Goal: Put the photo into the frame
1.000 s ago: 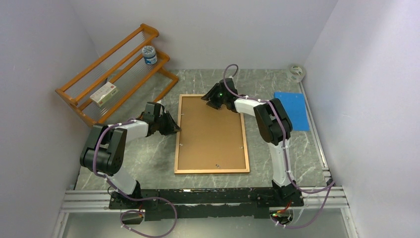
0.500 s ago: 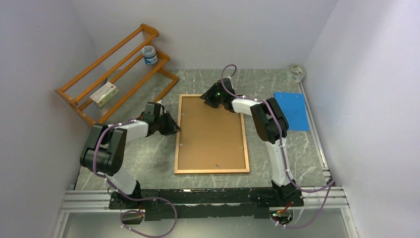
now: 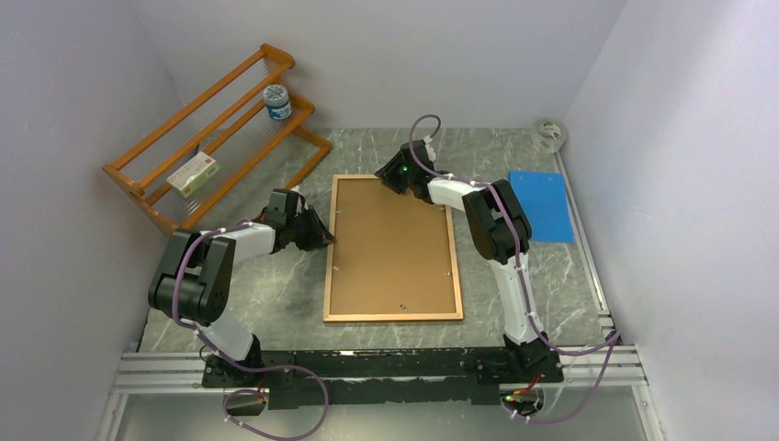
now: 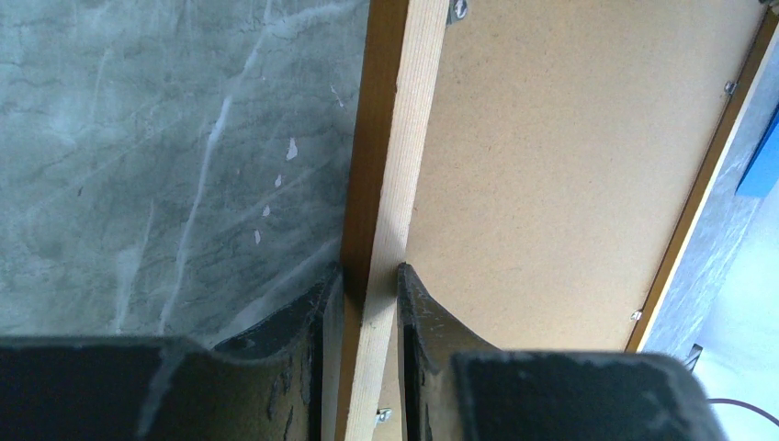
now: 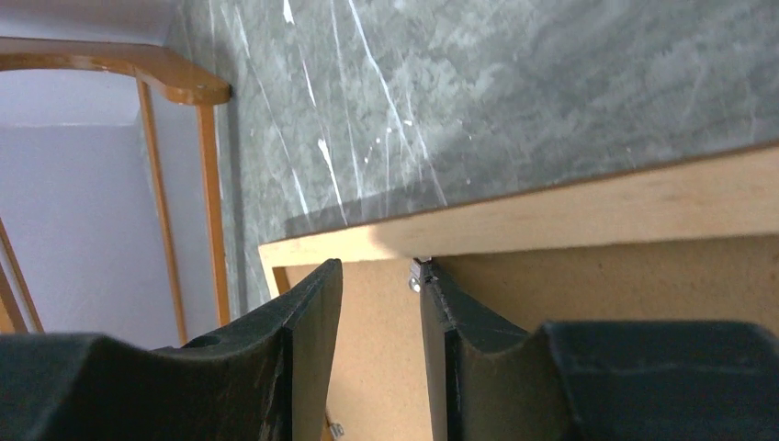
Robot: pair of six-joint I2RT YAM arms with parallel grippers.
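Top external view, from the left: an orange rack (image 3: 211, 138) with a jar (image 3: 276, 102) and a small box (image 3: 195, 173) stands at the far left corner, well apart from the work.

Next comes the left gripper (image 4: 369, 276). It is clamped on the frame (image 3: 328, 276), one finger outside the left rail and one inside it, over the board (image 3: 390, 248).

The frame lies flat, back up, in the middle of the table (image 3: 276, 285). Its long axis runs away from the arm bases, and the brown board fills the opening. The photo is not in view in any picture. Whether it already lies under the board cannot be told.

At the far rail, towards its left end, hangs the right gripper (image 5: 378, 271). Its fingers are apart with nothing held between them, pointing down over the board just inside the rail. A small metal tab (image 5: 420, 274) on the rail's inner edge sits right at the tip of one finger. That relation looks decisive. The tab is at the finger's inner side, between the two, so the gripper would need no sideways shift to catch it.

Only the right arm is near the tab, since the left is busy steadying the frame.

Further right lie a blue sheet (image 3: 542, 204) and, at the far corner, a tape roll (image 3: 549, 135). Both are off the frame and out of the way.
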